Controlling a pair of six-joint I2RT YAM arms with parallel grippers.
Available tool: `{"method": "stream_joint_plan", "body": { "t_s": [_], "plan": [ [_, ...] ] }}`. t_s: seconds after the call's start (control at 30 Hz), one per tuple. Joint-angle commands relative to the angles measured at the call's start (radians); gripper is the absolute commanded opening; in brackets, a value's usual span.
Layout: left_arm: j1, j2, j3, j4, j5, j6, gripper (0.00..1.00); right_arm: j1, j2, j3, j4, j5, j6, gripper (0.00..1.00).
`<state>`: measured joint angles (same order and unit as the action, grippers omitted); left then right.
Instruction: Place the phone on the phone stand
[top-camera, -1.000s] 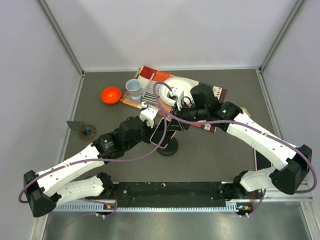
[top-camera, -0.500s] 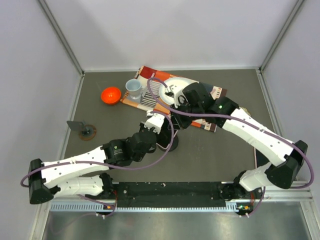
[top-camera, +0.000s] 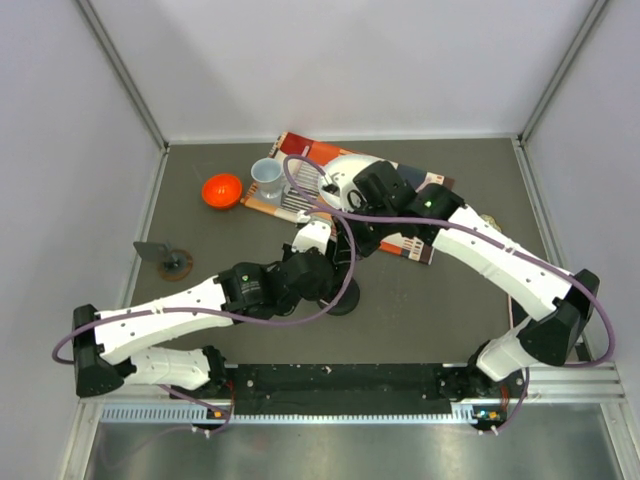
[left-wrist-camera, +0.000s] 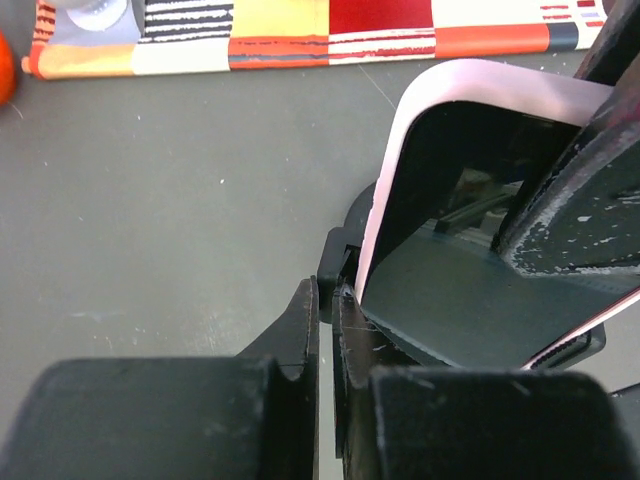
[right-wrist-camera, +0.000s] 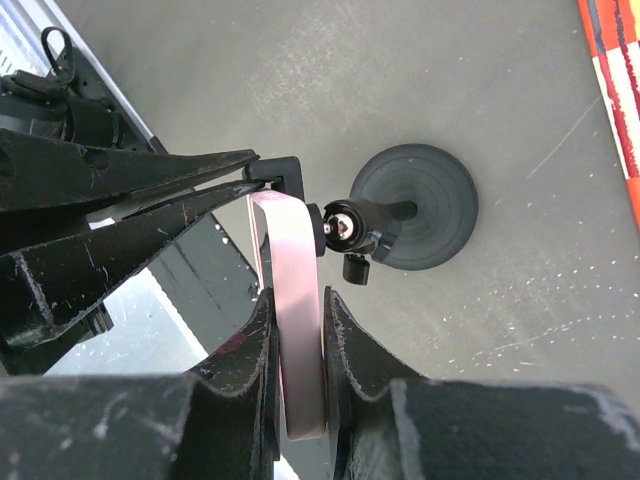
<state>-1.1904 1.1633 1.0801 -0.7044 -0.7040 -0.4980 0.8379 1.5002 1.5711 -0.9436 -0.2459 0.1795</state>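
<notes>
Pinching the phone (right-wrist-camera: 290, 250) front and back, the right gripper (right-wrist-camera: 297, 300) holds it tilted above the grey table (left-wrist-camera: 150, 200) – one finger lies right across the dark screen. The pink-rimmed lower edge sits down at the black cradle of the phone stand (right-wrist-camera: 420, 205); whether it's fully seated, I can't tell. On the other side, the left gripper (left-wrist-camera: 324, 310) has its fingers squeezed almost together on a thin lip of that cradle – just beside the phone's corner. A striped mat (left-wrist-camera: 300, 40) lies beyond.
</notes>
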Motion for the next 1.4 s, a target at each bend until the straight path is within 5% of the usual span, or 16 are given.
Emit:
{"method": "stream_joint_plan", "body": {
  "t_s": [0.0,0.07,0.1,0.13,0.23,0.6,0.8,0.87,0.9,0.93,1.1,1.2,1.37],
  "plan": [
    [-0.011,-0.095,0.122,-0.055,0.034,-0.082,0.0,-0.066,0.063,-0.074,-0.109,0.361,-0.067,0.0],
    [-0.011,-0.123,0.122,-0.059,0.079,-0.088,0.0,-0.077,0.063,-0.072,-0.107,0.306,-0.08,0.0],
    [-0.011,-0.154,0.122,-0.063,0.095,-0.088,0.09,-0.082,0.063,-0.074,-0.107,0.284,-0.083,0.0],
    [-0.011,-0.172,0.122,-0.064,0.124,-0.088,0.3,-0.085,0.063,-0.075,-0.106,0.261,-0.095,0.0],
    [-0.011,-0.258,0.109,-0.076,0.164,-0.088,0.5,-0.098,0.063,-0.091,-0.097,0.177,-0.116,0.0],
    [-0.009,-0.477,0.046,-0.176,0.112,-0.111,0.67,-0.122,0.054,-0.105,-0.077,0.019,-0.15,0.0],
    [-0.006,-0.537,-0.126,0.135,0.245,0.019,0.8,-0.125,0.04,-0.112,-0.073,-0.029,-0.146,0.01],
    [0.02,-0.507,-0.161,0.212,0.302,0.042,0.82,-0.123,0.014,-0.12,-0.058,-0.052,-0.138,0.2],
    [0.032,-0.495,-0.164,0.226,0.352,0.053,0.84,-0.125,0.005,-0.121,-0.037,-0.062,-0.134,0.41],
    [0.055,-0.481,-0.17,0.239,0.376,0.059,0.84,-0.125,-0.007,-0.125,-0.023,-0.084,-0.124,0.45],
    [0.213,-0.456,-0.222,0.354,0.524,0.087,0.89,-0.126,-0.081,-0.138,0.057,-0.186,-0.091,0.61],
    [0.335,-0.476,-0.285,0.457,0.739,0.056,0.88,-0.126,-0.133,-0.213,0.179,-0.272,-0.039,0.67],
    [0.356,-0.444,-0.339,0.508,0.802,0.058,0.84,-0.128,-0.248,-0.374,0.389,-0.319,0.06,0.7]
  ]
}}
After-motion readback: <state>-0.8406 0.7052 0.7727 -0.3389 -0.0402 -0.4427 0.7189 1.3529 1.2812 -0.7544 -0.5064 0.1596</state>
